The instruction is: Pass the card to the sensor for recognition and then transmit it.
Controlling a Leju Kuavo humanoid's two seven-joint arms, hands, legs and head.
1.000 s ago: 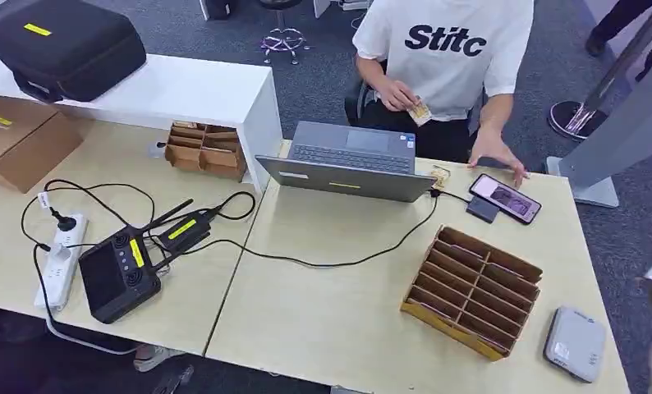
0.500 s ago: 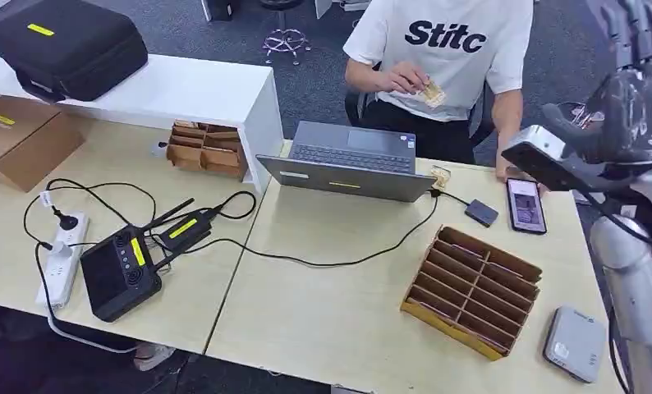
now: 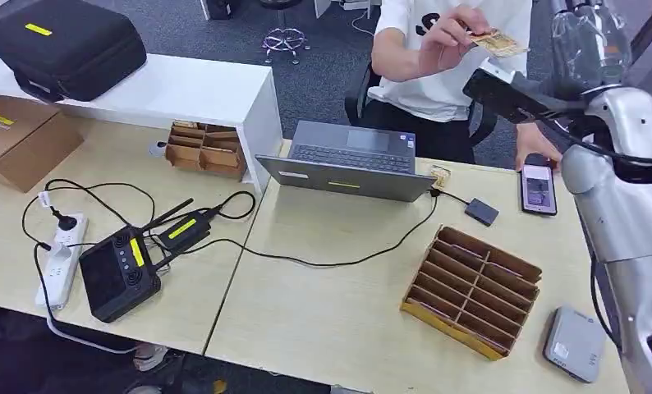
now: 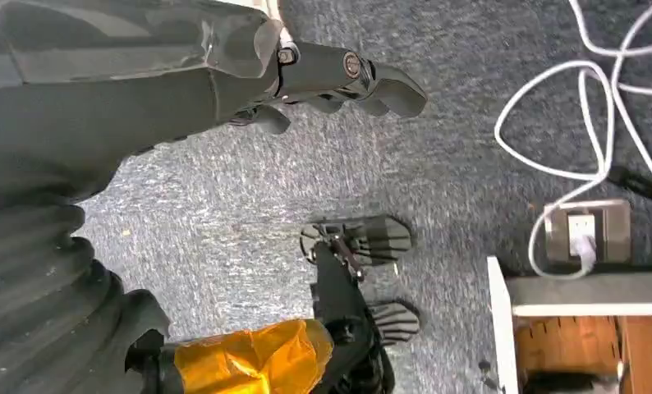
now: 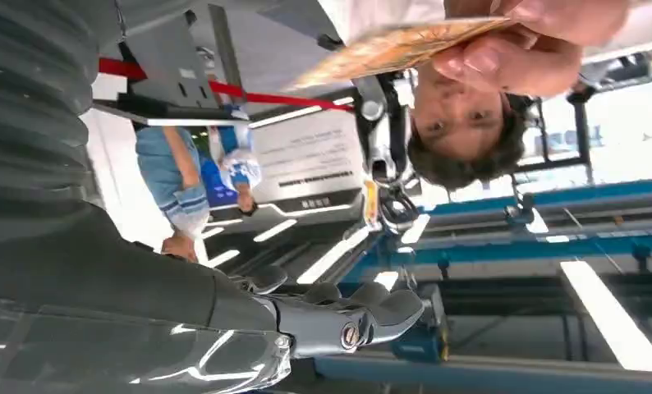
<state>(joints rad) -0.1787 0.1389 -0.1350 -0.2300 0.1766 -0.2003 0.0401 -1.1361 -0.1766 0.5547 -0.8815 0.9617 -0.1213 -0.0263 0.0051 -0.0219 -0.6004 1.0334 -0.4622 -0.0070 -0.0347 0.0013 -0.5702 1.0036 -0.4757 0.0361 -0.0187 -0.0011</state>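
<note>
Overhead, a person's hand [image 3: 447,34] offers the thin, light, stiff card [image 3: 497,43]; pinch its free edge, your right hand [image 5: 339,316] empty, fingers apart.

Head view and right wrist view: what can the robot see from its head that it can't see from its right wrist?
From the head alone: the table, the laptop, the cardboard divider tray, the phone and the grey sensor near the table's edge.

From the right wrist alone: the right robot hand's fingers up close, holding nothing, with ceiling lights and blue beams behind.

Both show the card, pinched in the person's hand and held out toward the raised right arm.
</note>
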